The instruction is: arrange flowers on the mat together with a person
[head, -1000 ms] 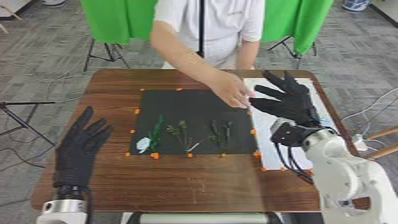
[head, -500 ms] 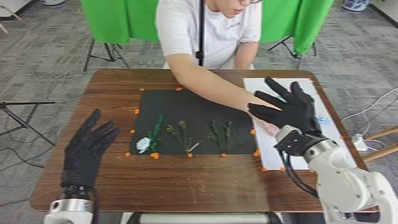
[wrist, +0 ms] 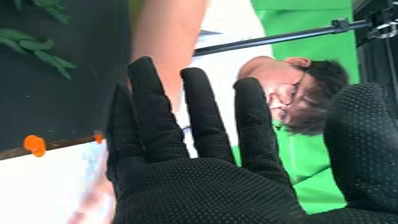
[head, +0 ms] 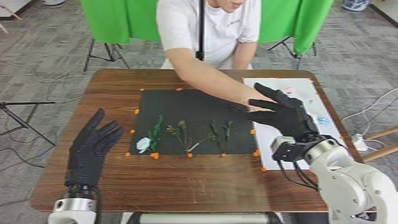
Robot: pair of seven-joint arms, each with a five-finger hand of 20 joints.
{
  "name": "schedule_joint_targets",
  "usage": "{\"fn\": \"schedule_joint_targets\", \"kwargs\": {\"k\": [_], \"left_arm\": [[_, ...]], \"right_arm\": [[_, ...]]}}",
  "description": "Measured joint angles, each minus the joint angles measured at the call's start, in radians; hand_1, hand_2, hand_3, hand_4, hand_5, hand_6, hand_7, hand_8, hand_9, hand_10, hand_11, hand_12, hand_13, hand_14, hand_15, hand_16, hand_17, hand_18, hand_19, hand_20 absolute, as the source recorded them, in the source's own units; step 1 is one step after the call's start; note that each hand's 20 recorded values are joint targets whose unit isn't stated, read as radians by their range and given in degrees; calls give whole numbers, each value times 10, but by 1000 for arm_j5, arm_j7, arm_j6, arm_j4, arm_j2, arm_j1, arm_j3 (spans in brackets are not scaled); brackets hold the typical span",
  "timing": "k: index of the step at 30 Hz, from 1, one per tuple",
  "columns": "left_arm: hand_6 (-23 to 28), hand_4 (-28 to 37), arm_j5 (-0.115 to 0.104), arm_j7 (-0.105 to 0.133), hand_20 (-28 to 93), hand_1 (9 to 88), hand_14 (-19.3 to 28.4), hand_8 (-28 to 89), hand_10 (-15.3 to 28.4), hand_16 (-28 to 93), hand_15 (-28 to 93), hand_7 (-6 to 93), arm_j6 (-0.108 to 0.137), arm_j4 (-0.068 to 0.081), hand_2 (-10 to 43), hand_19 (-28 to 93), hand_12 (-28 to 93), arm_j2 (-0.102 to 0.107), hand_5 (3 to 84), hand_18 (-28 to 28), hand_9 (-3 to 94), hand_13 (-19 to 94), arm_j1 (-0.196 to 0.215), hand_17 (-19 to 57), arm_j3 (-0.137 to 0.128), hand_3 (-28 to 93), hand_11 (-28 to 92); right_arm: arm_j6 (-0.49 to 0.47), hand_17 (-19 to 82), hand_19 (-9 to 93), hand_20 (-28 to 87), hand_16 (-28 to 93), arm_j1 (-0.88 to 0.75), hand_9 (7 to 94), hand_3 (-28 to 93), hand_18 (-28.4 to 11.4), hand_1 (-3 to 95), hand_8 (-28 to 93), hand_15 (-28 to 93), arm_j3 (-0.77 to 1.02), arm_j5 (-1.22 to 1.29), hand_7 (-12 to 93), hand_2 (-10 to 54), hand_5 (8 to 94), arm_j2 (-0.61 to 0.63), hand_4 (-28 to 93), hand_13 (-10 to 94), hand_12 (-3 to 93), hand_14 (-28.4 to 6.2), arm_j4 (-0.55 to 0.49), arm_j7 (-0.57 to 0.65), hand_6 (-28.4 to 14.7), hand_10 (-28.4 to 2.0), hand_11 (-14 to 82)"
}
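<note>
"How much room have I got?"

"Plenty of bare table (head: 200, 175) near you, in front of the black mat (head: 191, 107), and the mat's far half is open. The white sheet (head: 275, 82) runs beside its right edge, but the person's forearm (head: 209, 80) slants over the far corner."

"So I'd come in from the near side. My right hand (head: 286, 119) is spread wide over the sheet, holding nothing; my left hand (head: 86, 155) is open and empty, left of the mat. And the person's hand (wrist: 93, 202)?"

"By the sheet, I think; it's blurred."

"What about the stems?"

"A leafy stem (head: 157, 131), a middle bunch (head: 176, 132) and a right-hand bunch (head: 218, 135) lie on the mat's near part. Light, springy, likely to slide; pinch low."

"And that white flower (head: 143, 145), at the near left corner?"

"Soft, I'd guess, and easily crushed. Spare the petals. Orange markers (head: 155, 155) dot the mat's edges."
</note>
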Motion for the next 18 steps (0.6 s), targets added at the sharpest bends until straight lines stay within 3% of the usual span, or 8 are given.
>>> {"fn": "schedule_joint_targets", "kwargs": {"k": [2,9,18], "left_arm": [[33,-283,-7,9,87,223,208,-101,170,-38,282,107,5,2,114,443,103,7,254,186,282,233,-3,-65,8,732,174],[32,-283,-24,38,87,223,217,-101,171,-22,296,112,16,10,114,434,109,33,248,182,280,232,-25,-75,53,732,175],[40,-283,-28,42,97,223,222,-101,175,-30,320,113,16,11,112,444,113,45,257,187,286,233,-27,-79,50,734,187]], "right_arm": [[5,28,341,140,206,-2,358,758,-180,126,-128,122,-9,-30,126,103,251,11,-283,314,117,-204,0,-4,47,-131,54],[54,24,357,152,227,-14,362,763,-183,120,-131,132,-64,-134,136,110,254,53,-283,328,121,-205,10,-44,48,-130,59],[51,25,378,154,213,-19,386,766,-186,125,-137,176,-64,-120,141,112,285,54,-283,351,118,-204,16,-42,43,-133,73]]}}
